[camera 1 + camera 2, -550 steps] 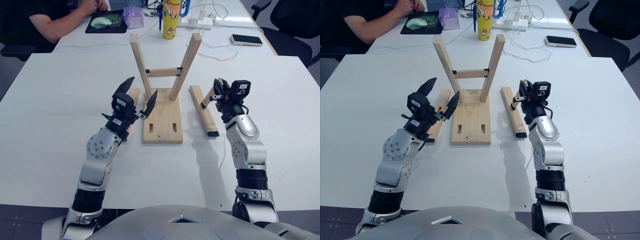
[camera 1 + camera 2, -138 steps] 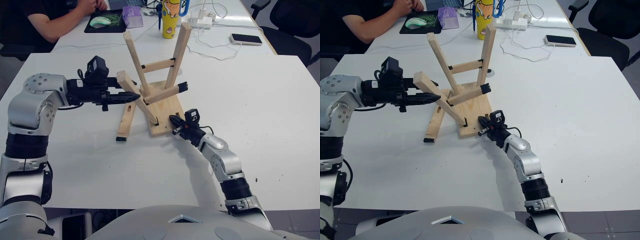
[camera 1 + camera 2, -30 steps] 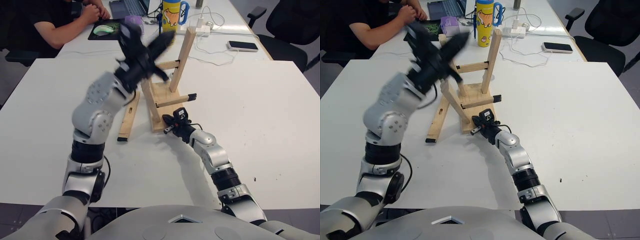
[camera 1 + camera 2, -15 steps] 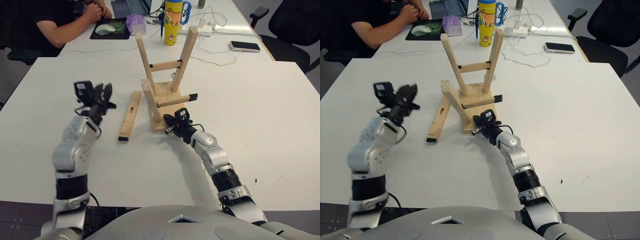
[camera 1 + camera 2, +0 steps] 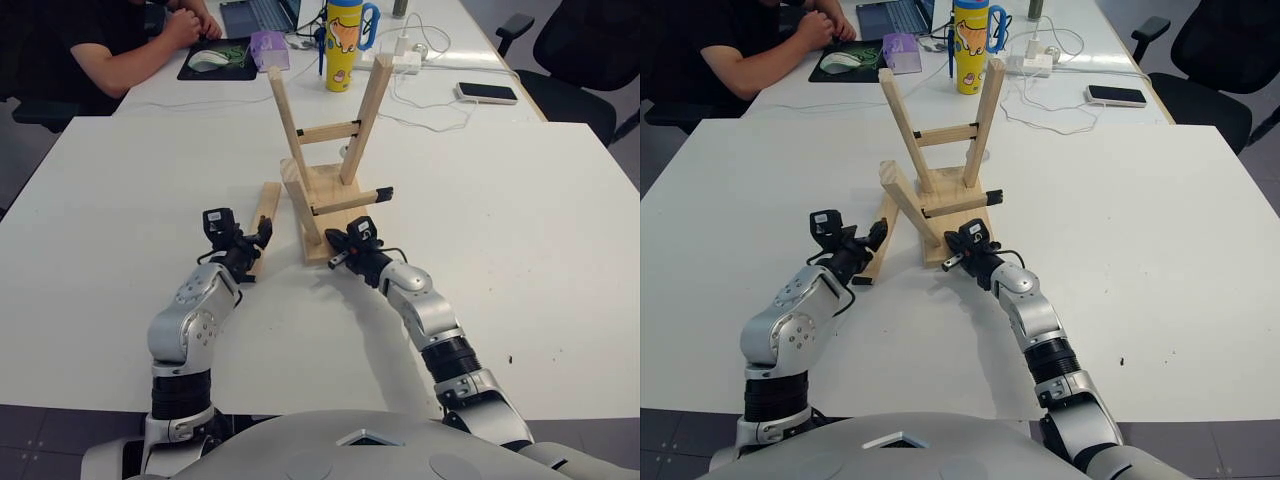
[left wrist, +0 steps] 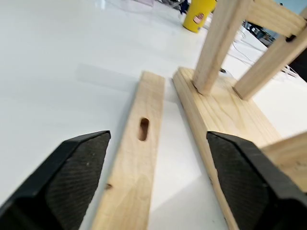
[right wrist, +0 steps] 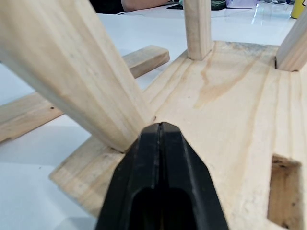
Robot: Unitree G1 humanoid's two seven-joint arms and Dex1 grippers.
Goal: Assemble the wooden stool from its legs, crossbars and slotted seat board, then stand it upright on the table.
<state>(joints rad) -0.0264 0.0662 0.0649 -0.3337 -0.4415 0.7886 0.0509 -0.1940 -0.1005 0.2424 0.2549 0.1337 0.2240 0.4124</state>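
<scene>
The seat board [image 5: 328, 188] lies flat mid-desk [image 5: 520, 250], toward the far edge, with two legs [image 5: 288, 115] upright, a third leg [image 5: 300, 208] leaning and one near slot [image 7: 282, 191] unfilled. Beside it, toward the left edge, lies the loose leg [image 5: 266, 205], with the left gripper [image 5: 250, 240] over it, jaws released. Clamping and lifting it seems next. The right gripper [image 5: 338, 255], jaws clenched empty, sits at the board's near edge.

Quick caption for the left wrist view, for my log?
Open jaws of the left gripper poised astride the loose slotted leg, which lies flat beside the seat board.
</scene>
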